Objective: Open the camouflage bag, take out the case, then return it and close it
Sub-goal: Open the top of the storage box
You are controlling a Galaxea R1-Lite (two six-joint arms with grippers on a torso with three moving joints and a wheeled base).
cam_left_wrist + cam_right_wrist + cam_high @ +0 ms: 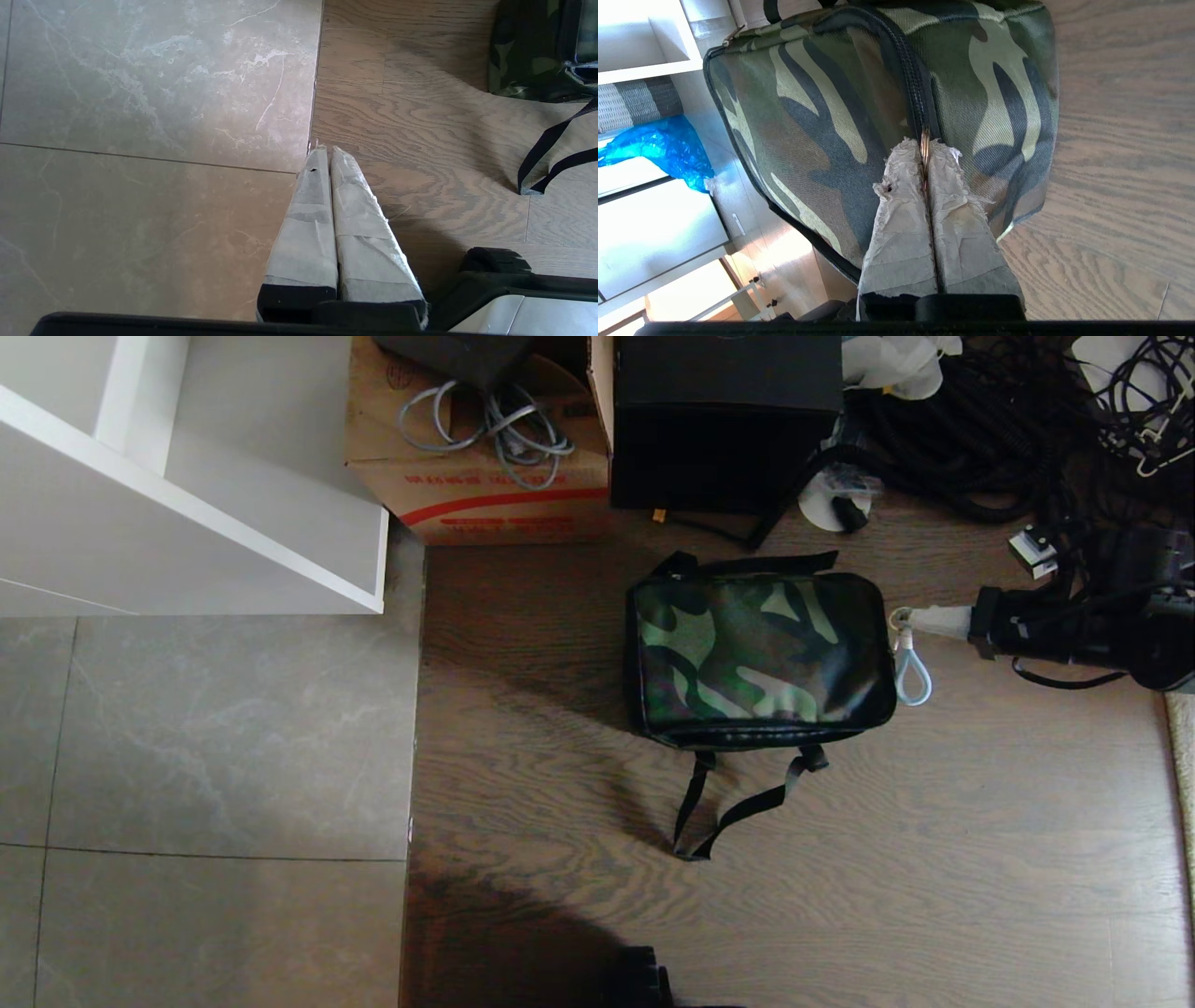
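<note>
Right gripper [926, 154] pinched on zipper ring [925, 140] of camouflage bag [758, 653]; I judge the ring may slip if pulled askew.

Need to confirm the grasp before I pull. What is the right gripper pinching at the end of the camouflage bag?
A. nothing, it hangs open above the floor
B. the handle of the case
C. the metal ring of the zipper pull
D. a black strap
C: in the right wrist view the right gripper is shut on the thin metal ring at the end of the zipper line of the camouflage bag.
</note>
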